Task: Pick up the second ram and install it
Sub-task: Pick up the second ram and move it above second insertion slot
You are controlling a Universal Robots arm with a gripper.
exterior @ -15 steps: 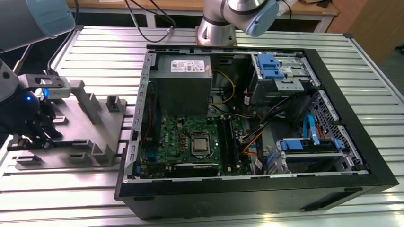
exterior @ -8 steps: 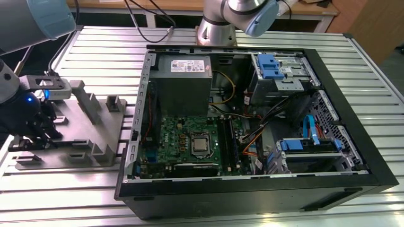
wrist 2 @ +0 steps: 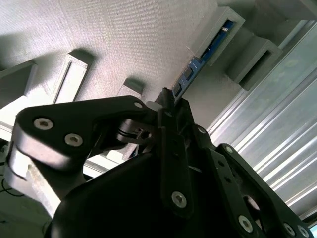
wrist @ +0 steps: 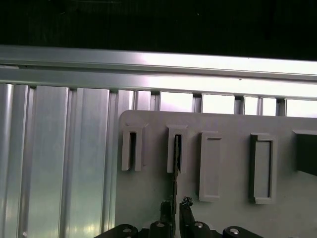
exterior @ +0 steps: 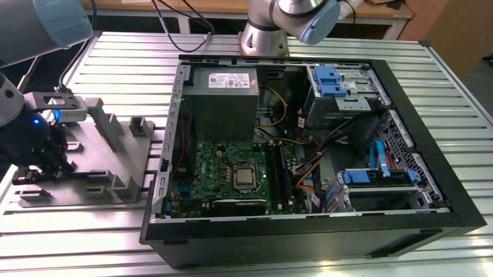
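The second ram (wrist 2: 198, 64) is a thin dark stick with blue-tinted chips, standing on edge in two grey slotted posts of the fixture plate (exterior: 108, 173). In the first wrist view the ram (wrist: 176, 153) appears edge-on as a thin dark line running from a slot down to my fingers. My gripper (wrist 2: 166, 99) is still slightly open around the stick, one black finger on each flat side. In the exterior view my gripper (exterior: 38, 164) hangs low over the fixture's near end at the exterior view's left. The gripper (wrist: 175, 212) is centred on the stick.
An open black computer case (exterior: 431, 173) lies to the exterior view's right of the fixture, holding the green motherboard (exterior: 223, 167), a grey power supply (exterior: 223, 95) and blue-latched drive bays (exterior: 327, 81). Several other grey posts (wrist: 262, 163) rise from the fixture. The table (exterior: 77, 242) is ribbed aluminium.
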